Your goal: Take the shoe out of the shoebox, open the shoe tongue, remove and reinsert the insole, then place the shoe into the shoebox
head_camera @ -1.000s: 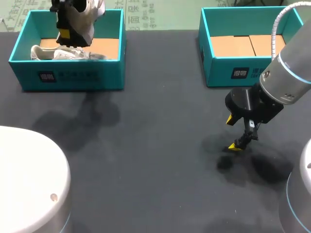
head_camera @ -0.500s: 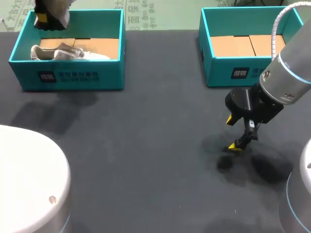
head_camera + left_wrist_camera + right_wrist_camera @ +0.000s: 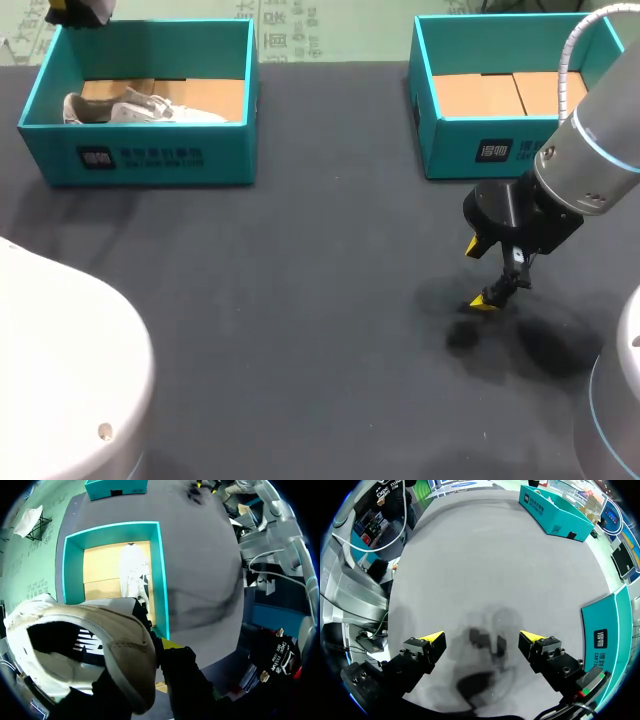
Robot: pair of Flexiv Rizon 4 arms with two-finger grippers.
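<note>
Table (image 3: 300,300) | left pincer (image 3: 162,647) pinching shoe (image 3: 120,645), wrist view and head view edge | right pincer (image 3: 482,640) spread

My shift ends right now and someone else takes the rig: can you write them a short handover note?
Left gripper: shut on a white shoe, held in the air near the far left corner of the left shoebox.
Right gripper: open, holding nothing, low over the table in front of the right shoebox.
Things: a second shoe lies in the left shoebox; the right shoebox shows only its cardboard floor.
Done: the white shoe is out of the box.
Left: open the tongue, pull and refit the insole, put the shoe back in the box.
</note>
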